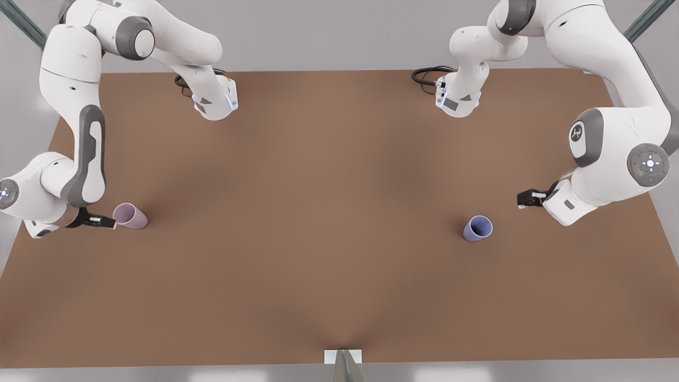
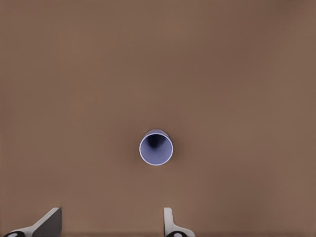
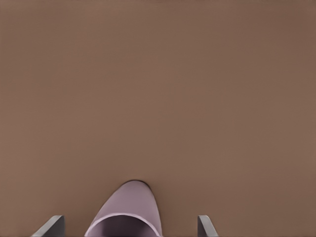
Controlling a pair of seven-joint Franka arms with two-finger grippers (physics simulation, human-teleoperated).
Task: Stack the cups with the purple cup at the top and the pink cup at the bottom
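The pink cup (image 1: 130, 216) stands upright on the brown table (image 1: 339, 212) at the front view's left. My right gripper (image 1: 106, 222) is right beside it, open; in the right wrist view the pink cup (image 3: 126, 212) sits between the two spread fingers (image 3: 52, 226) of the right gripper (image 3: 128, 228). The purple cup (image 1: 477, 228) stands upright at the front view's right. My left gripper (image 1: 528, 199) hovers a short way off from it, open and holding nothing. The left wrist view looks down into the purple cup (image 2: 156, 148), ahead of the left gripper (image 2: 108, 227).
Both arm bases (image 1: 215, 101) (image 1: 459, 98) sit at the table's far edge, with black cables beside them. A small white bracket (image 1: 342, 356) marks the middle of the near edge. Bare tabletop spans the wide stretch between the two cups.
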